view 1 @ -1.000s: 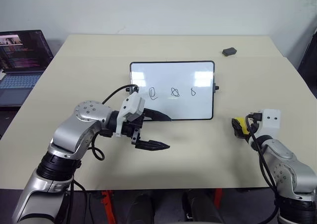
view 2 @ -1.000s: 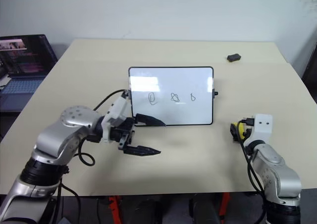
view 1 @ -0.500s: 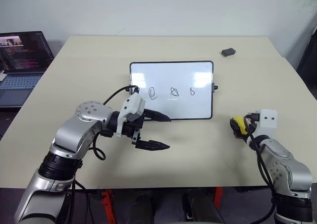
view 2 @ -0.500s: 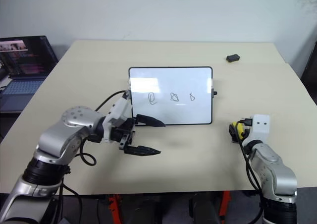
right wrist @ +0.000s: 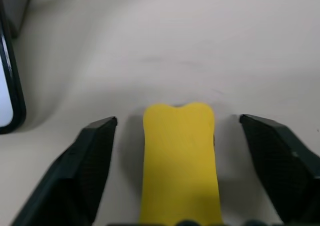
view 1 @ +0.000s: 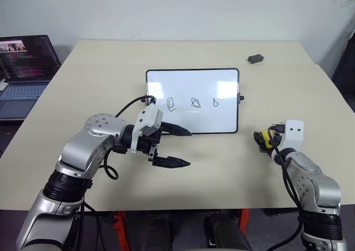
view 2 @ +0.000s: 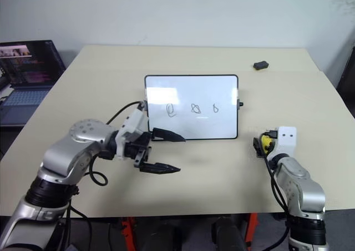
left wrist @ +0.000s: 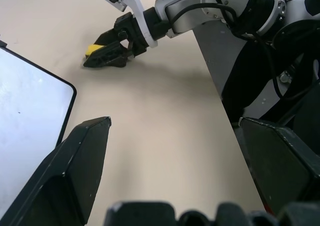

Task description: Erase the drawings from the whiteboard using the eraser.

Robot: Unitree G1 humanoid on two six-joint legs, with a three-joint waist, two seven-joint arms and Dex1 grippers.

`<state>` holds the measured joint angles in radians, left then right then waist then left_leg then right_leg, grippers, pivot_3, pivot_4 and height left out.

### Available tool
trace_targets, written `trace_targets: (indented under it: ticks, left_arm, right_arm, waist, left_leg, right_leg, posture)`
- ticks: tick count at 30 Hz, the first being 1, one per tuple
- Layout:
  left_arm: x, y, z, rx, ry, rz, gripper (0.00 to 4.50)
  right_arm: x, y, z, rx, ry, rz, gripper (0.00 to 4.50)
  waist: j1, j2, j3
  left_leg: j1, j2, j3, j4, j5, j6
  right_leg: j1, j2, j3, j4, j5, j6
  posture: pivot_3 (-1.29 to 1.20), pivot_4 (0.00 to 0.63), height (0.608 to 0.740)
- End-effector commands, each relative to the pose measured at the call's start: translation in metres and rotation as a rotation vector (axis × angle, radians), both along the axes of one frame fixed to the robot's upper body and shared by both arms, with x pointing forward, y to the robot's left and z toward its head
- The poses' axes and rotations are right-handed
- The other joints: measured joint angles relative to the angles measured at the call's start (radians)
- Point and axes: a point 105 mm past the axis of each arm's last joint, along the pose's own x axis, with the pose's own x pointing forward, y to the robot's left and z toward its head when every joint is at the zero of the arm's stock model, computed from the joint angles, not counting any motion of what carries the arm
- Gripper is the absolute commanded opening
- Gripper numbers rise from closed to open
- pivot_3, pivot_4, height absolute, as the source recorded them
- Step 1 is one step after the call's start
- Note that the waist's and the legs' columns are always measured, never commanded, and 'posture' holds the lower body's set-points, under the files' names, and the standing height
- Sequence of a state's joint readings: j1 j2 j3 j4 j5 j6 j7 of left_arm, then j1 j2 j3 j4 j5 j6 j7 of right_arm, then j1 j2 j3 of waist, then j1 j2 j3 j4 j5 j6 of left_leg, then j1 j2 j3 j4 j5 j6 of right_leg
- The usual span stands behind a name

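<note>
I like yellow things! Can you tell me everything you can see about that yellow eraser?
The eraser is a small block with a bright yellow, slightly grainy top whose far end has a shallow dip. It lies flat on the beige table, to the right of the whiteboard. The right gripper straddles it, one black finger on each side with gaps showing, so nothing grips it yet.

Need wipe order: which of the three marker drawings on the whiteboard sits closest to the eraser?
The rightmost small dark scribble, a narrow single loop; it lies nearest the small yellow eraser, which is on the table off the white black-framed whiteboard's right side.
</note>
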<state>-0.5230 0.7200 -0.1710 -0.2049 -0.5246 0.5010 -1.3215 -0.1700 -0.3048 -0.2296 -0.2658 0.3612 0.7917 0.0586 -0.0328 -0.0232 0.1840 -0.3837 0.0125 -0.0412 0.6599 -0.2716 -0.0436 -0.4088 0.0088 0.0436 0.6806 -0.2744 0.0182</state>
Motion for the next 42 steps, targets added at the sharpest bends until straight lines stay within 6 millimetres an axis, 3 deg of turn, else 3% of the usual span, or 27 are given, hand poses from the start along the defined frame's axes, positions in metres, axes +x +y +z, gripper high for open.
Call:
trace_targets:
  ticks: [1,3,5,10,15,21,28,35,38,42]
  left_arm:
    - [-0.004,-0.001,0.008,-0.003,-0.037,-0.015,4.50]
    - [-0.004,-0.001,0.007,-0.001,-0.038,-0.013,4.50]
    - [-0.003,-0.001,0.007,0.000,-0.038,-0.010,4.50]
    - [-0.003,-0.001,0.007,-0.001,-0.040,-0.005,4.50]
    - [-0.001,0.001,0.006,-0.007,-0.031,0.034,4.50]
    - [0.018,0.010,0.012,-0.057,-0.031,0.252,4.50]
    - [0.029,0.017,0.010,-0.093,-0.058,0.505,4.50]
    - [0.034,0.015,0.018,-0.099,-0.103,0.559,4.50]
    - [0.038,0.014,0.021,-0.104,-0.112,0.574,4.50]
    - [0.036,0.009,0.020,-0.106,-0.102,0.567,4.50]
  right_arm:
    - [0.003,-0.003,0.012,-0.007,-0.052,-0.013,2.79]
    - [0.003,-0.003,0.012,-0.008,-0.052,-0.014,2.13]
    - [0.003,-0.004,0.011,-0.009,-0.049,-0.014,2.13]
    - [0.004,-0.006,0.011,-0.011,-0.048,-0.024,1.24]
    - [0.004,-0.004,0.014,-0.005,-0.062,-0.015,1.24]
    - [0.001,0.005,0.035,-0.040,-0.157,0.053,1.24]
    - [-0.007,0.032,0.081,-0.166,-0.392,0.191,1.23]
    - [0.027,0.084,0.119,-0.239,-0.628,0.336,1.23]
    - [0.049,0.100,0.122,-0.282,-0.679,0.358,1.23]
    - [0.063,0.117,0.120,-0.315,-0.720,0.409,1.23]
  waist:
    - [0.000,0.000,0.000]
    - [0.000,0.000,0.000]
    - [0.000,0.000,0.000]
    - [0.000,0.000,0.000]
    - [0.000,0.000,0.000]
    - [0.000,0.000,0.000]
    - [0.000,0.000,0.000]
    - [-0.007,0.000,0.000]
    - [-0.006,0.000,0.000]
    - [-0.002,0.000,0.000]
  left_leg:
    - [0.000,0.000,0.000,0.000,0.000,0.000]
    - [0.000,0.000,0.000,0.000,0.000,0.000]
    - [0.000,0.000,0.000,0.000,0.000,0.000]
    - [0.000,0.000,0.000,0.000,0.000,0.000]
    - [0.000,0.000,0.000,0.000,0.000,0.000]
    - [0.000,0.000,-0.001,0.000,0.000,0.000]
    - [0.000,0.000,-0.006,0.001,0.000,0.000]
    - [0.002,0.000,-0.006,0.002,0.000,0.000]
    - [0.003,0.000,-0.006,0.002,0.000,0.000]
    - [0.002,0.000,-0.006,0.002,0.000,0.000]
  right_leg:
    - [0.000,0.000,0.000,0.000,0.000,0.000]
    - [0.000,0.000,0.000,0.000,0.000,-0.001]
    - [0.000,0.000,0.000,0.000,0.000,-0.001]
    - [0.000,0.000,0.000,0.000,0.000,-0.001]
    - [0.000,0.000,0.000,0.000,0.000,-0.001]
    - [0.000,0.000,0.000,0.000,0.000,0.000]
    - [0.000,-0.001,0.000,0.000,0.000,0.000]
    - [0.002,0.000,0.000,0.000,0.000,0.001]
    - [0.002,0.001,0.000,0.000,0.002,-0.003]
    - [0.002,0.000,0.000,0.000,0.003,-0.004]
  posture:
    - [0.00,0.150,0.740]
    - [0.00,0.150,0.740]
    - [0.00,0.150,0.740]
    - [0.00,0.150,0.740]
    - [0.00,0.150,0.740]
    - [0.00,0.150,0.740]
    - [0.00,0.150,0.740]
    - [0.00,0.150,0.740]
    - [0.00,0.150,0.740]
    - [0.00,0.150,0.740]
